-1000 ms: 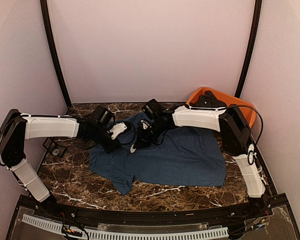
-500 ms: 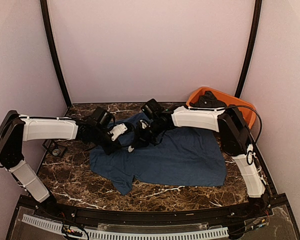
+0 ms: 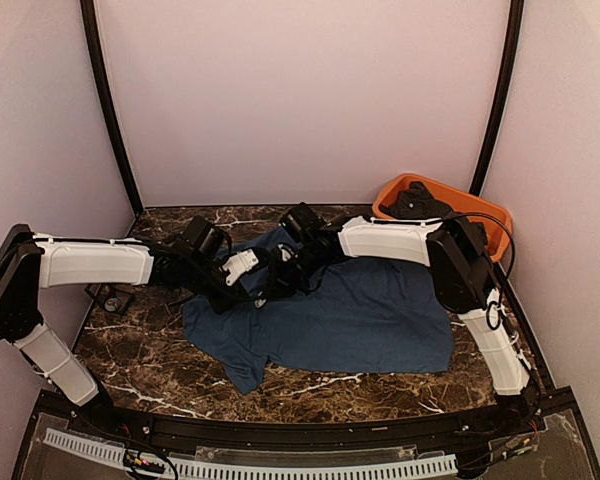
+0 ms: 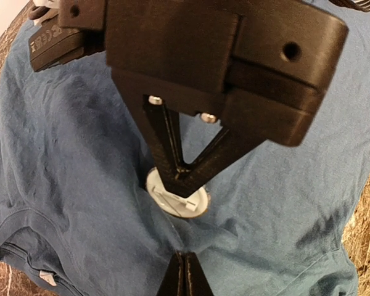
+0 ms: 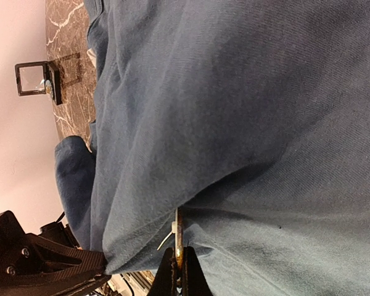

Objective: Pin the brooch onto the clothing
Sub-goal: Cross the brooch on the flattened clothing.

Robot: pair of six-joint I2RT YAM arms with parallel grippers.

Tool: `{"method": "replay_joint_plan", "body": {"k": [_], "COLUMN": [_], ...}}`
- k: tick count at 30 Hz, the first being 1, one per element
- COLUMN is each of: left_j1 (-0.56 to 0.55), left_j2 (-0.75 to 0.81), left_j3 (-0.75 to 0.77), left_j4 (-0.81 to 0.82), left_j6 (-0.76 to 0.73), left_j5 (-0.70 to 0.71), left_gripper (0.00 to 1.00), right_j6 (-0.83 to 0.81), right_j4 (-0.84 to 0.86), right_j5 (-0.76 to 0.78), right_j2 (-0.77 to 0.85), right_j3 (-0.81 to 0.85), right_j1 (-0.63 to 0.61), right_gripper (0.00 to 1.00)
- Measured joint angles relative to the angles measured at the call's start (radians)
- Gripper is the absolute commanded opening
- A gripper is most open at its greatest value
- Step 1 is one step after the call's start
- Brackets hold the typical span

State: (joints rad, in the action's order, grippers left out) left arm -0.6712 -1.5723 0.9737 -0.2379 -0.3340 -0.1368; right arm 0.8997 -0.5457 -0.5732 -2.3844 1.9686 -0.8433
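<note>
The dark navy T-shirt lies spread on the marble table. My left gripper is shut and pinches a raised fold of the shirt near its upper left part; its closed fingertips meet at the fold. My right gripper is shut on the round white brooch, whose back with the pin faces the left wrist camera. In the right wrist view the brooch is edge-on against the shirt, its pin sticking out to the left. The two grippers are almost touching.
An orange tub with dark things in it stands at the back right corner. A small black object lies on the table at the left, also in the right wrist view. Flat walls ring the table.
The left gripper has shifted slightly right and closer to the right one, and the left arm has stretched further right. The shirt's left edge has bunched a little toward the right.
</note>
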Motion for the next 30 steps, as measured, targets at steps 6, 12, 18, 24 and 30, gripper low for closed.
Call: {"method": "replay_joint_plan", "body": {"k": [6, 12, 18, 24, 30], "left_j1": [-0.01, -0.018, -0.022, -0.026, -0.027], "left_j2": [0.0, 0.0, 0.0, 0.0, 0.0], "left_j3": [0.0, 0.0, 0.0, 0.0, 0.0], "left_j4": [0.0, 0.0, 0.001, 0.0, -0.001], "left_j6": [-0.003, -0.003, -0.003, -0.007, -0.018], "left_j5": [-0.001, 0.0, 0.012, 0.03, 0.042], "left_gripper": [0.01, 0.01, 0.01, 0.01, 0.01], "right_j6": [0.0, -0.001, -0.015, -0.042, -0.061], "right_j4": [0.0, -0.003, -0.012, -0.024, -0.029], "right_j5": [-0.002, -0.003, -0.003, -0.003, -0.002], "right_j2": [0.0, 0.0, 0.0, 0.0, 0.006], "right_j3": [0.007, 0.014, 0.016, 0.015, 0.0], "right_j1": [0.0, -0.001, -0.01, -0.031, -0.037], "right_gripper": [0.0, 0.0, 0.0, 0.0, 0.0]}}
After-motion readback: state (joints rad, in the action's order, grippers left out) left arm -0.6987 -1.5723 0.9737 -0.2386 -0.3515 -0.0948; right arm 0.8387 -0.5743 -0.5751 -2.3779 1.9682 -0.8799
